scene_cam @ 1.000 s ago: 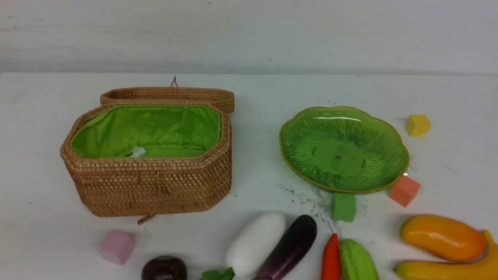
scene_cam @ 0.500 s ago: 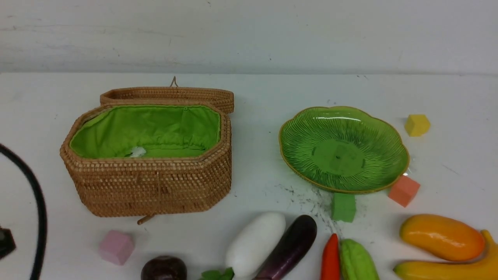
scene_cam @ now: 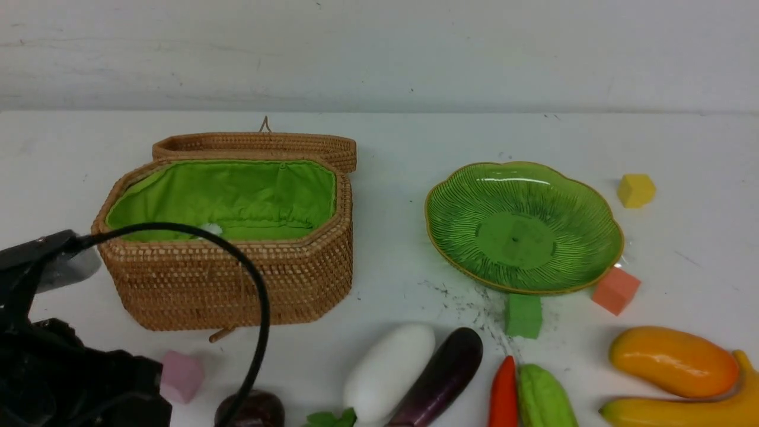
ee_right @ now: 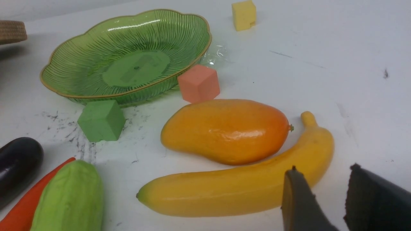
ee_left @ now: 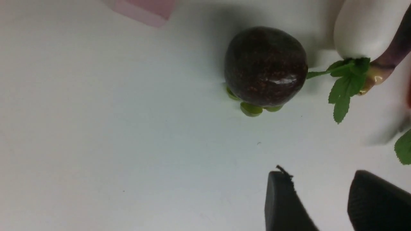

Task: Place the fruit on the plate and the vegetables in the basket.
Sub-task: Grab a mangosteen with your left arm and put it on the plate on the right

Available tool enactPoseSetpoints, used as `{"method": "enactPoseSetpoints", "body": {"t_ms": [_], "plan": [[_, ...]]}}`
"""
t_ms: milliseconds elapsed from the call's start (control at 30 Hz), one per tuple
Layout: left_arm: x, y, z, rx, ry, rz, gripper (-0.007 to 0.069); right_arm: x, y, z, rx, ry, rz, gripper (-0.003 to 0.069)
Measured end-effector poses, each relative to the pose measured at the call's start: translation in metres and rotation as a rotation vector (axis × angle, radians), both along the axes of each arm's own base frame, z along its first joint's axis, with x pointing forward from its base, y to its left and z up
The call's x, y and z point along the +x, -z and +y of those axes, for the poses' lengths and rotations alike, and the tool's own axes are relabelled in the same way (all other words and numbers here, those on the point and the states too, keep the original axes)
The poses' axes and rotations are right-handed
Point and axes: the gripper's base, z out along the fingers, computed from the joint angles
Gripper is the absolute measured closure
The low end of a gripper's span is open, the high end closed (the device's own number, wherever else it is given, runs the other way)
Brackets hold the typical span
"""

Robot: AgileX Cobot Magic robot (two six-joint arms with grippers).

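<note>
The dark purple mangosteen (ee_left: pixel 266 65) lies on the table just ahead of my left gripper (ee_left: pixel 319 175), whose jaws are open and empty. In the front view my left arm (scene_cam: pixel 59 367) fills the near left corner, and its cable crosses the mangosteen (scene_cam: pixel 252 409). Radish (scene_cam: pixel 388 370), eggplant (scene_cam: pixel 442 376), red pepper (scene_cam: pixel 504 394) and gourd (scene_cam: pixel 545 397) lie in a row along the front edge. Mango (ee_right: pixel 224 130) and banana (ee_right: pixel 237 189) lie close before my open, empty right gripper (ee_right: pixel 322 170). The plate (scene_cam: pixel 474 201) and the open basket (scene_cam: pixel 231 284) hold none of them.
The basket's lid (scene_cam: pixel 261 144) lies folded back behind it. Foam cubes sit about: pink (scene_cam: pixel 178 373) next to the mangosteen, green (scene_cam: pixel 524 315) and orange (scene_cam: pixel 615 290) against the plate's near rim, yellow (scene_cam: pixel 635 191) to the plate's right.
My left arm has come into the front view from the near left, with its cable now arcing in front of the basket. No fruit or vegetable has moved.
</note>
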Motion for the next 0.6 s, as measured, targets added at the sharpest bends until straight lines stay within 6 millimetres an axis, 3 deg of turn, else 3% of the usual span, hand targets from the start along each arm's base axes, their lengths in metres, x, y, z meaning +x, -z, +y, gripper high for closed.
{"method": "enactPoseSetpoints", "body": {"t_ms": [167, 400, 600], "plan": [[0.005, 0.000, -0.007, 0.012, 0.058, 0.026, 0.0182, 0.000, 0.000, 0.000, 0.000, 0.000, 0.000, 0.0417], [0.007, 0.008, -0.037, 0.033, 0.148, 0.019, 0.0006, 0.000, 0.000, 0.000, 0.000, 0.000, 0.000, 0.0417], [0.028, 0.033, -0.053, 0.145, 0.182, 0.057, -0.0011, 0.000, 0.000, 0.000, 0.000, 0.000, 0.000, 0.0417]]}}
